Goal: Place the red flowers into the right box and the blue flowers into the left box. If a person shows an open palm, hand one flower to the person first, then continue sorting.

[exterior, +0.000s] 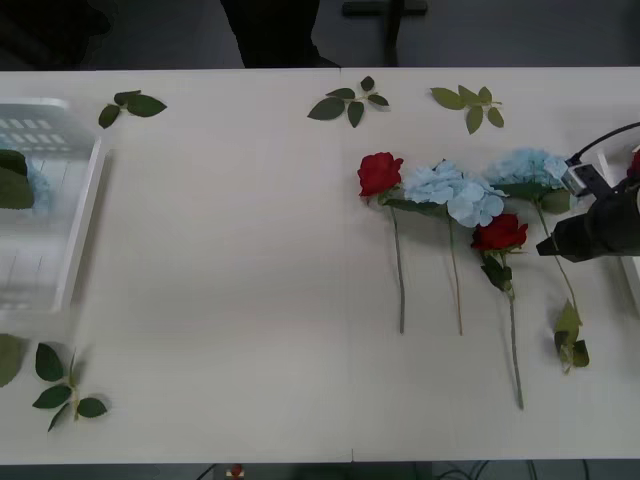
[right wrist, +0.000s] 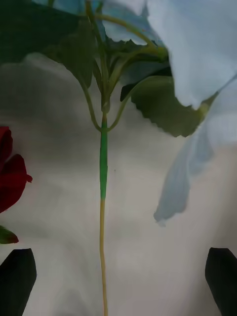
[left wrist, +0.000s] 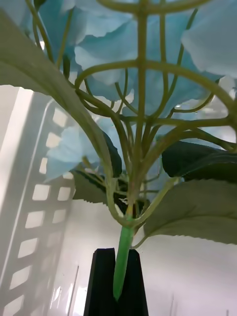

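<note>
Two grippers active. Left gripper (left wrist: 118,281) pinches pale-blue hydrangea stem (left wrist: 122,261) over translucent ribbed bin (exterior: 60,200), desk left edge. Right gripper (right wrist: 118,281), fingers spread, straddles second hydrangea stem (right wrist: 103,197) near right edge: centre stem, descend, close gently.

Bench (exterior: 230,300), right half: two red flowers (exterior: 380,173) and two blue flowers (exterior: 452,192) in a row, heads toward the far edge, stems toward the near edge. Left edge: left box (exterior: 60,290), two blue flowers inside (one held by the left pincer (left wrist: 118,276)). Right edge: right pincer (exterior: 545,248) over the rightmost stem. Leaf sprigs (exterior: 350,103) along the far edge and at the near-left corner.
</note>
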Robot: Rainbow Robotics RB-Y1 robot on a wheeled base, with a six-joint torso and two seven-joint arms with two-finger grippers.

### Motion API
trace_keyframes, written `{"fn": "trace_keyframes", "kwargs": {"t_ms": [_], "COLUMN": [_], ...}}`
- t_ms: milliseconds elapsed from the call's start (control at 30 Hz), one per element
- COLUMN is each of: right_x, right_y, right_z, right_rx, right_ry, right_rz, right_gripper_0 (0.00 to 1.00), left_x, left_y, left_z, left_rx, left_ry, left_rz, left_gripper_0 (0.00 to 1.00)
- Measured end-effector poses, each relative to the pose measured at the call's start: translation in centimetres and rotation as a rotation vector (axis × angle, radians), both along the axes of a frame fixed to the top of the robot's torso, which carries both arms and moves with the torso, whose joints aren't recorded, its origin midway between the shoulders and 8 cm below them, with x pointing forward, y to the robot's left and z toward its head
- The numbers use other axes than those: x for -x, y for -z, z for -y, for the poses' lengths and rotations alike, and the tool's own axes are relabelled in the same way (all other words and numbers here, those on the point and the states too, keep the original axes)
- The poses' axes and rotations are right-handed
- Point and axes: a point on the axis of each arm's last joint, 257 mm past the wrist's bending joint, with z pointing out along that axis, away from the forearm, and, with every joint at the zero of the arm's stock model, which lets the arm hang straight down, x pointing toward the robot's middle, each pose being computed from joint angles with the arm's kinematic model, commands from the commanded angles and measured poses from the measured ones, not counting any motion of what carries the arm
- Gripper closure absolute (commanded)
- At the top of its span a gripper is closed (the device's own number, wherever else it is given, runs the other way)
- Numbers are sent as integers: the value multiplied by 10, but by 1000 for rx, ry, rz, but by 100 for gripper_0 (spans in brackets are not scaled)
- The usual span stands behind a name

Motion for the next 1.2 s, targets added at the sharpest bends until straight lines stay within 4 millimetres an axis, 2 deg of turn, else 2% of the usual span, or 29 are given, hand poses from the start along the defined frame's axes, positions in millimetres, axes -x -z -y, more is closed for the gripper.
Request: {"fn": "trace_keyframes", "kwargs": {"t_ms": [167,200,267,300,400,467,600,767,867,900,933,1000,1033,1067,1100,1200], "right_x": [2,2,2,1,-4,-5,-2,5,7,8,9,9,9,9,9,9], "right_y": [4,4,4,5,9,15,29,40,44,46,46,47,48,49,50,52], "right_z": [2,2,3,3,0,-6,-16,-17,-17,-17,-18,-19,-20,-23,-25,-33], "right_rx": [-2,-2,-2,-3,-18,-28,-31,-39,-50,-57,-61,-63,-65,-69,-74,-87], "right_ry": [6,6,7,9,15,14,-5,-7,-5,-3,-3,-3,-3,-5,-6,-11], "right_rz": [-9,-9,-9,-6,15,14,-6,-36,-48,-52,-54,-55,-56,-56,-57,-58], "right_gripper_0": [2,2,3,3,4,5,5,6,7,10,19,51,75,88,95,100], "left_x": [4,5,5,5,2,0,8,21,25,25,25,23,22,22,21,24], "left_y": [5,7,8,9,12,13,8,-30,-58,-66,-73,-85,-89,-92,-94,-91], "left_z": [-7,-8,-7,-6,3,10,28,50,75,86,98,123,137,153,170,217], "left_rx": [-2,-3,-3,-1,12,16,42,59,48,45,40,26,18,13,10,41], "left_ry": [-12,-13,-12,-10,9,23,63,116,180,208,238,302,336,376,417,535], "left_rz": [32,31,28,27,25,21,-41,-57,-48,-42,-34,-20,-12,-4,3,22], "left_gripper_0": [98,83,58,53,49,43,37,35,35,34,34,33,33,33,33,31]}}
